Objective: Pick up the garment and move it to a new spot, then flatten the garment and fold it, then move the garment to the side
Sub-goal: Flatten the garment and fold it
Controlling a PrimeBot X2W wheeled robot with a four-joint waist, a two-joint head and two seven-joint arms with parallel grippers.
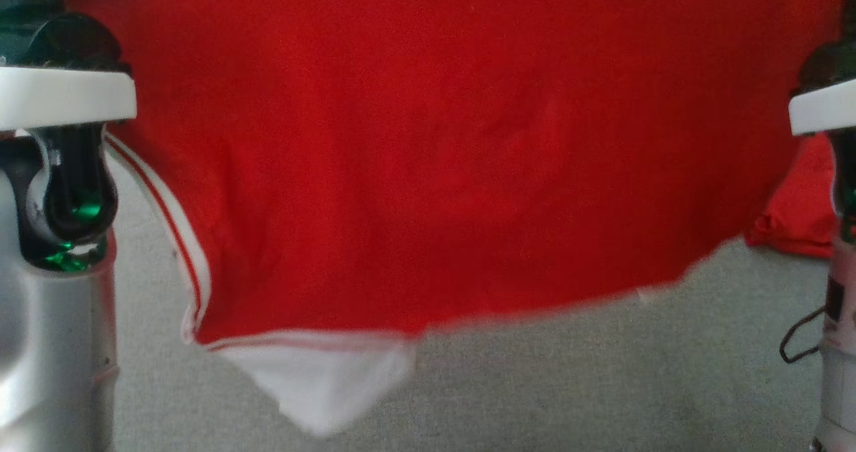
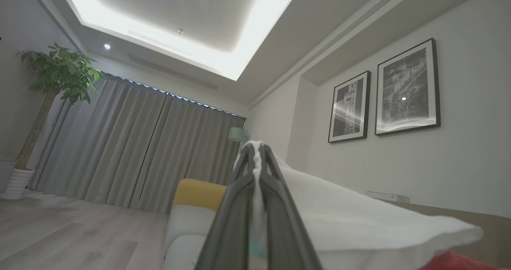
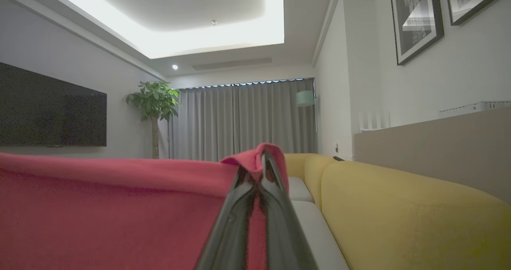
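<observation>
Now, the garment (image 1: 428, 158) is up off the grey surface (image 1: 602, 378), stretched as a red sheet between both arms and hanging above that surface. Left gripper (image 2: 256, 150): jaws closed, with white fabric pinched between the fingers, apparently the garment's white trim. Right gripper (image 3: 261, 158): jaws closed on a red edge, cloth bunched over the tips. The white flap (image 1: 321, 385) dangles lowest, nearest the grey surface, toward the left arm's side. The lower hem is blurred in the head view, so I cannot say whether it clears the surface or brushes it.

Risks as I judge them:
- Both holds are thin pinches at the very tips. A quick sideways carry could pull an edge free, likely the left first, since it seems to grip trim only.
- If I lower the cloth while it is unsettled, the flap meets the grey surface first and tucks under, leaving a crease to undo.
- A red fold (image 1: 796, 204) sags above the surface by the right arm and may drag.
</observation>
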